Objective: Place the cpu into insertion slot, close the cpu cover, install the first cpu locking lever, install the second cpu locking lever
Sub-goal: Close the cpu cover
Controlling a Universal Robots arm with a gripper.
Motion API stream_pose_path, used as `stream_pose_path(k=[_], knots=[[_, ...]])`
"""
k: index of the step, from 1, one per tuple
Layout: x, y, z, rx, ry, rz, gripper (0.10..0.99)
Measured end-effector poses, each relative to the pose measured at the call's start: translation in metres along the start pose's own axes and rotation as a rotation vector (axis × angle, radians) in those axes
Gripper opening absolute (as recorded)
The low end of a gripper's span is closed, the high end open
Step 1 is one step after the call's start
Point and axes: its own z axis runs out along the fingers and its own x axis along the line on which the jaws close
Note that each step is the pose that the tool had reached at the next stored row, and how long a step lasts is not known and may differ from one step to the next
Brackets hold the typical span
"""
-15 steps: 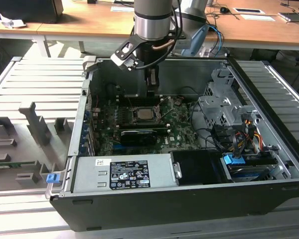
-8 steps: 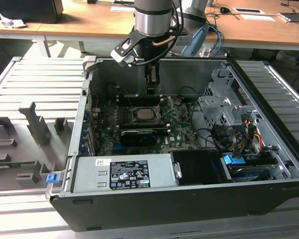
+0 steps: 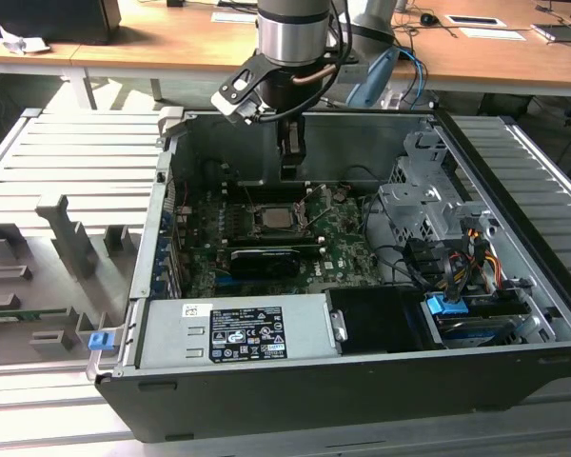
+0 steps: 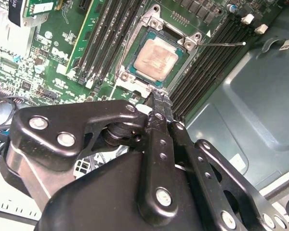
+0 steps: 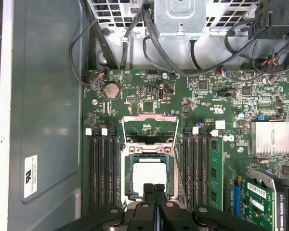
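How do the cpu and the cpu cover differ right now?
The cpu is a solid pale square lying flat in the socket; the cpu cover is a thin metal frame with an open window, raised off the socket. The cpu looks smaller than the cpu cover. Both are silvery metal.

Bright, even light (the cpu (image 5: 149, 177) glares white).

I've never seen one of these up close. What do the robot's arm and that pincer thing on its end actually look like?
The arm is a round, silvery metal cylinder with a dark band below it and black cables looping beside it. The tool is all black: flat jointed bars pinned with shiny silver screws, narrowing to two slim fingers.
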Motion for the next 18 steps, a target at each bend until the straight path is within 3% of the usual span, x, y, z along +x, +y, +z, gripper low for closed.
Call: stream_pose_path(k=[18], knots=[[0.0002, 0.0005, -0.0082, 0.000, -0.0010, 0.000, 0.106]])
